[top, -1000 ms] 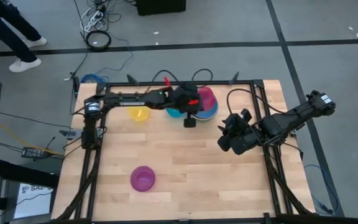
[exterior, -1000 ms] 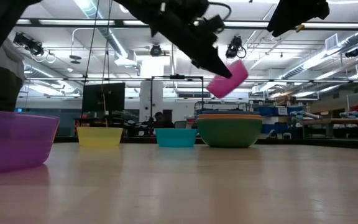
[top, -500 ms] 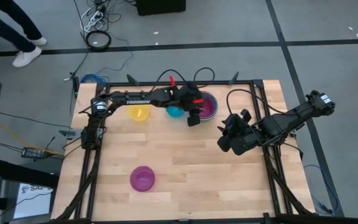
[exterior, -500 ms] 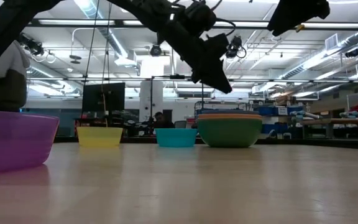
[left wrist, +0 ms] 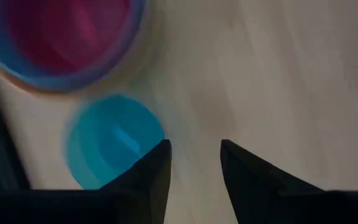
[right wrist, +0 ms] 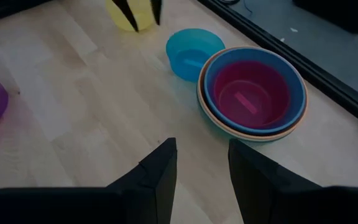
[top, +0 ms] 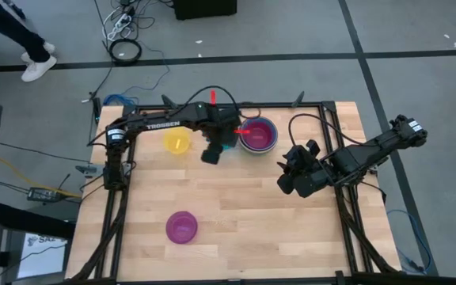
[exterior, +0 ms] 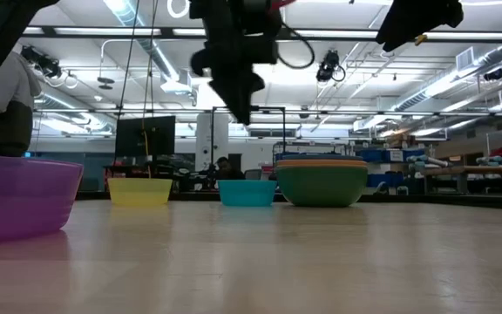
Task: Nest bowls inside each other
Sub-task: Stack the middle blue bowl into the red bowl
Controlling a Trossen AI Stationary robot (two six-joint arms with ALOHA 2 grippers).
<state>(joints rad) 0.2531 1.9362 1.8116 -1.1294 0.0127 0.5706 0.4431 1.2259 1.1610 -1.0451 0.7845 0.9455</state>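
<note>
A stack of larger bowls (top: 257, 135) stands at the table's far side, green outermost (exterior: 322, 185), with a pink bowl (right wrist: 251, 93) resting inside the blue one (right wrist: 294, 93). The cyan bowl (left wrist: 114, 149), the yellow bowl (top: 177, 142) and the purple bowl (top: 182, 227) each stand alone on the table. My left gripper (left wrist: 194, 168) hangs open above the table, beside the cyan bowl, pointing steeply down and holding nothing. My right gripper (right wrist: 201, 162) is open and raised at the table's right side.
The wooden table (top: 252, 222) has bare room across its middle and near right. A black frame rail (top: 244, 104) runs along the far edge behind the bowls. A person's legs (top: 22, 32) show on the floor at the far left.
My left gripper has let go of the pink bowl, which was held tilted above the stack and now sits inside it. The gripper has then moved toward the table's left, away from the stack to beside the cyan bowl, and tipped to point steeply down.
</note>
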